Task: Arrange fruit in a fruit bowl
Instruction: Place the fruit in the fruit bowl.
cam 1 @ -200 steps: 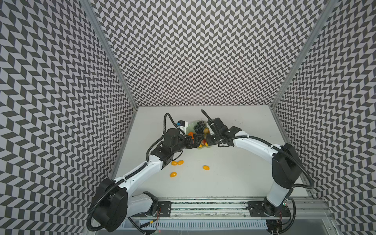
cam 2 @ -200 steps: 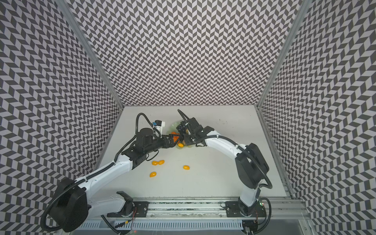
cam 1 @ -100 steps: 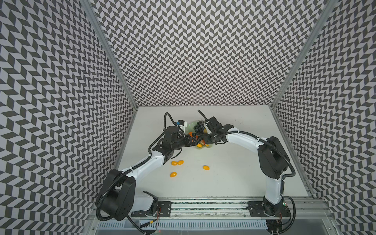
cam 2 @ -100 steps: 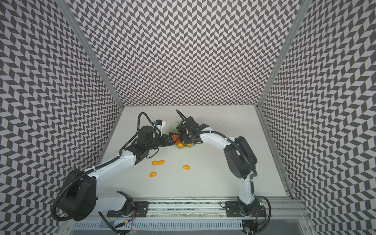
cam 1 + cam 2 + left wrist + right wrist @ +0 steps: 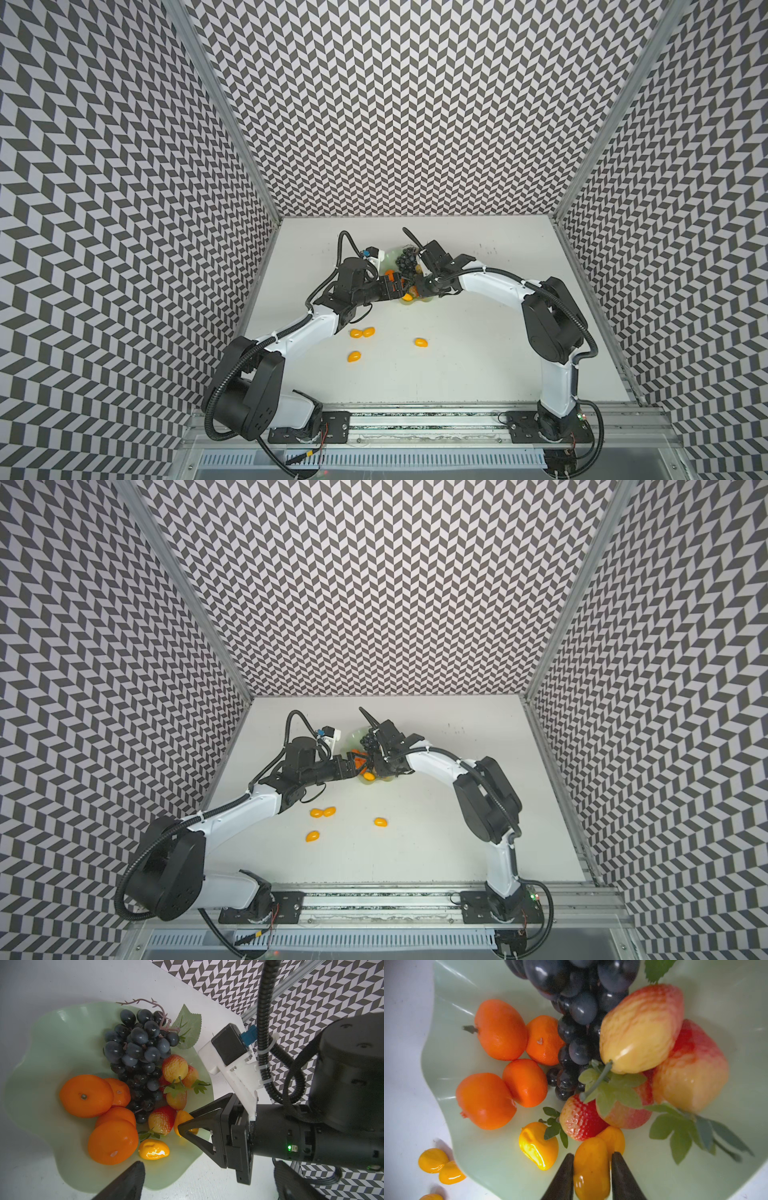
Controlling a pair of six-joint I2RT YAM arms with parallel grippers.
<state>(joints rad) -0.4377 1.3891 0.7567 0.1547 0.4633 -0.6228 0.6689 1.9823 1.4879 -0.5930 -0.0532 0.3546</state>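
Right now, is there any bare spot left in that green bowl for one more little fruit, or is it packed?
Yes. The fruit bowl is bare between its wavy rim and the tangerines and grape bunch. A smaller patch lies between the loose kumquat and the rim. It is crowded around the strawberries, where the right gripper pinches a second kumquat.

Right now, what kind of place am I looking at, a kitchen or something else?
Probably a robot test cell rather than a kitchen: chevron-patterned walls box in a white table, two robot arms are mounted on a metal rail, and a fruit bowl sits between them.
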